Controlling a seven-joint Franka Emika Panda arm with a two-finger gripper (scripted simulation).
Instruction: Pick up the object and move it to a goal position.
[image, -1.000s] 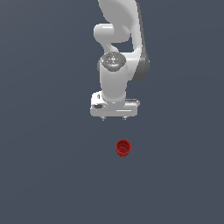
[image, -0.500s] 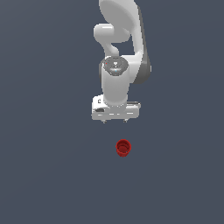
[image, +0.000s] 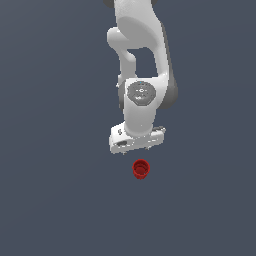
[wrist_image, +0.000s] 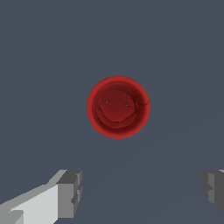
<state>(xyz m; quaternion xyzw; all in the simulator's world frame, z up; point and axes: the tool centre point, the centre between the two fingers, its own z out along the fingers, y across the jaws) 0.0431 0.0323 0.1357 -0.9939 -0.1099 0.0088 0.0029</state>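
The red cup (image: 141, 169) stands upright on the flat grey surface (image: 55, 190), its open mouth facing up; in the wrist view the red cup (wrist_image: 118, 106) appears as a round rim circling a darker inner floor, so its long axis runs vertically, straight toward the camera. It sits alone, with bare grey surface on every side of it, and no wall, edge or other item shows in either view. In the exterior view it lies just below the white gripper (image: 137, 148) and slightly toward the exterior view's right of the hand's middle, apart from it, with a small strip of grey between the cup's rim and the hand's underside. The Panda arm (image: 140, 55) comes down from the top of the exterior view, its wrist joint facing the camera and the broad hand hanging beneath it, pointing down at the surface and tilted a little so that its end toward the exterior view's right sits higher. The gripper (wrist_image: 140, 192) is spread wide: in the wrist view one grey fingertip (wrist_image: 70, 193) and the other stand far apart, with nothing between them, and the cup lies clear of both, not touched.
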